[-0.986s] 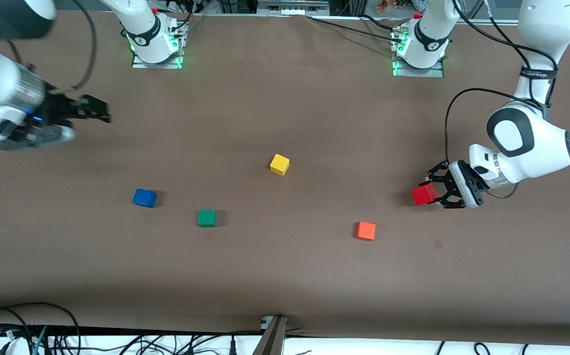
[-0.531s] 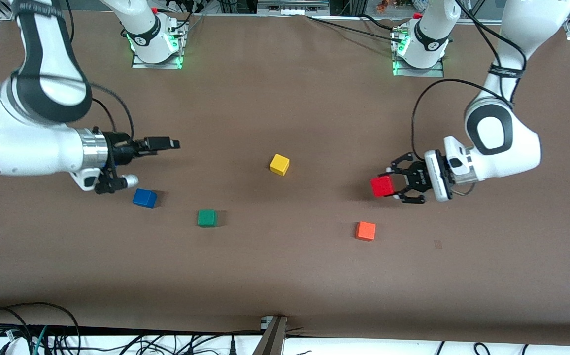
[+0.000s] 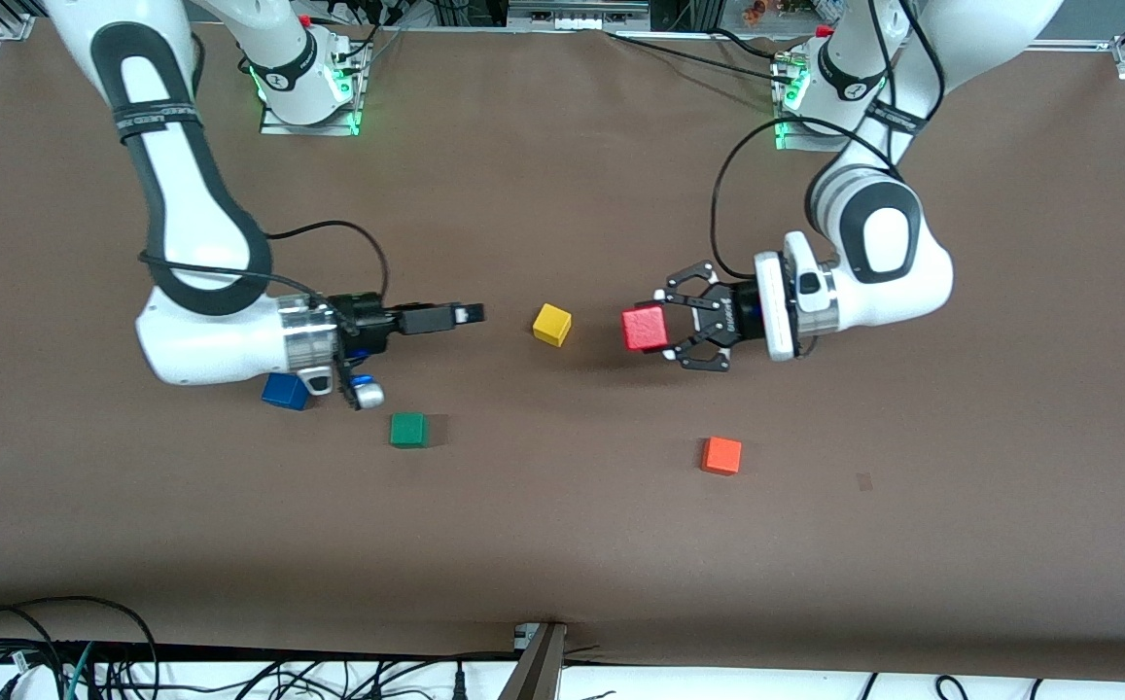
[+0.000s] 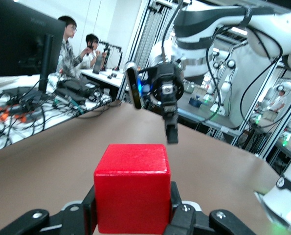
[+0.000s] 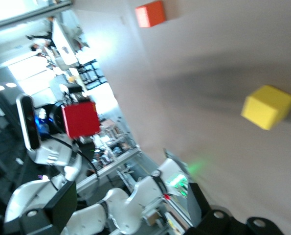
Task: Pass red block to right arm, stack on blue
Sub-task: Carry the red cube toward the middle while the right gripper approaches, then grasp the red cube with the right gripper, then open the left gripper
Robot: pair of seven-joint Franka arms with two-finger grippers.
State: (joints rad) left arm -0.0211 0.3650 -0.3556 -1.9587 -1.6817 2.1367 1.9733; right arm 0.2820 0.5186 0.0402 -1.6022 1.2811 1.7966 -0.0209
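Right end effector [image 3: 473, 313]: slim black fingers spread wide and holding nothing, level above the tabletop [image 3: 562, 544], pointing at the left arm's end
Blue block [image 3: 284, 391]: on the tabletop, partly hidden under the right arm's wrist, with the green block [image 3: 407, 430] near it and nearer the front camera
Yellow block [image 3: 551, 324]: on the tabletop between the two end effectors
Red block [image 3: 645, 329]: in the air, pinched in the left end effector [image 3: 661, 329], just beside the yellow block's spot
Orange block [image 3: 721, 455]: nearer the front camera, well apart
Handover risk: if the right fingers meet the red block off-centre or the left lets go too soon, it would likely drop among the other cubes
Stacking risk: the right wrist hangs high over the blue block and partly hides it from the front camera
Writing: none readable
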